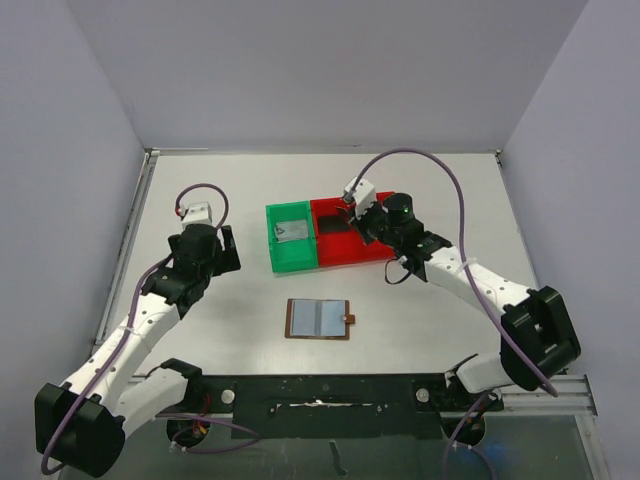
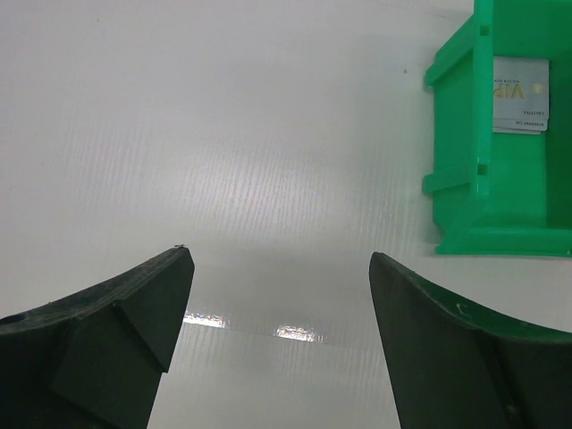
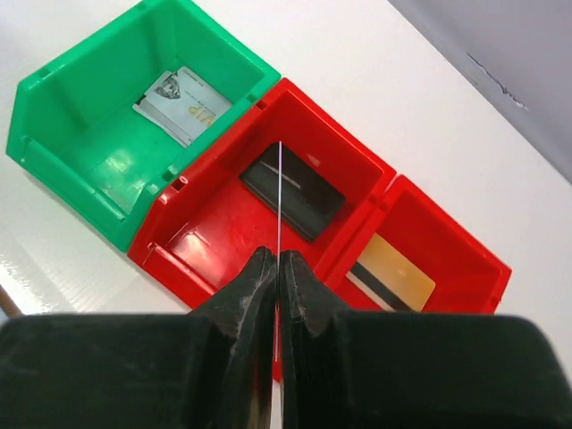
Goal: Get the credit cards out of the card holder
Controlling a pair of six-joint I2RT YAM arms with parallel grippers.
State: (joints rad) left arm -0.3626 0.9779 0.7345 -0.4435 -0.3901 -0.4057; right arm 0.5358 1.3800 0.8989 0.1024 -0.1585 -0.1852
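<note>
You pinch a thin, likely stiff, slick credit card (image 3: pixel 280 192) by its flat faces in clamped right fingers (image 3: pixel 253 288) over the red bin (image 3: pixel 210 234), mid-counter (image 1: pixel 250 200); left fingers (image 2: pixel 134 308) spread wide, empty.

The white surface (image 2: pixel 223 161) is looking smooth and is shining a little under the light. The green bin (image 3: pixel 71 134) and the red bin (image 3: pixel 197 237) are looking like hard, shiny plastic. The black card (image 3: pixel 293 190) is gleaming, and the gold card (image 3: pixel 402 277) is looking smooth. The card holder (image 1: pixel 319 320) is looking like brown leather. The left end effector (image 2: pixel 281 268) is looking dark and matt.
</note>
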